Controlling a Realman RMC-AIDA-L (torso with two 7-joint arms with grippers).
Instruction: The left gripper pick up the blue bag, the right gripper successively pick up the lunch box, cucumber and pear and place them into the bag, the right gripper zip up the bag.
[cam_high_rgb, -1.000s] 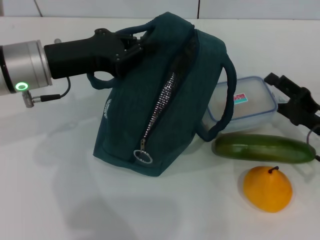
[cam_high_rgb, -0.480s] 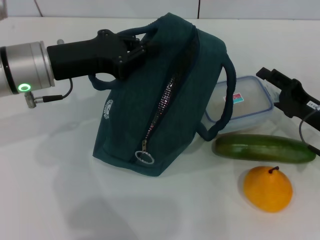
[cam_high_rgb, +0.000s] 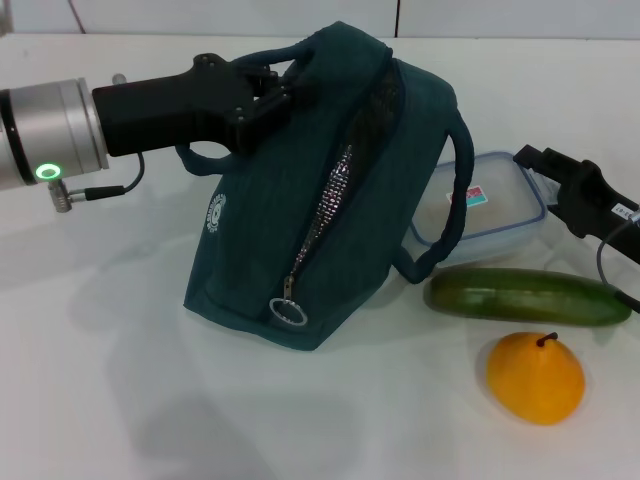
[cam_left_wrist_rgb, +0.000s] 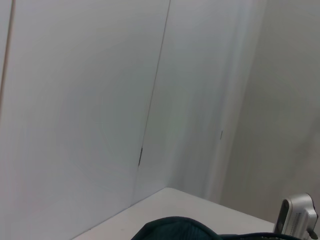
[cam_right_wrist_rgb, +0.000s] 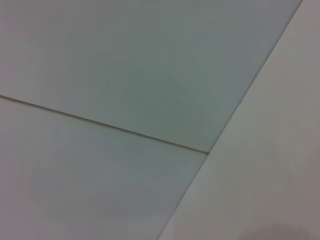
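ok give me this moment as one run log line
left tool: shut on blue bag handle, bag tilted up | right tool: at lunch box edge | cucumber, pear: on table

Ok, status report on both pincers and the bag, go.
Left pincer clamped on the blue bag handle, bag tipped up, zipper open. Right pincer at the lunch box far edge, nothing held. Cucumber, pear on table.

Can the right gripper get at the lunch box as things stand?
Probably yes: the right gripper sits right at the lunch box's far edge, lid uncovered; only the blue bag's handle crosses its near-left end.
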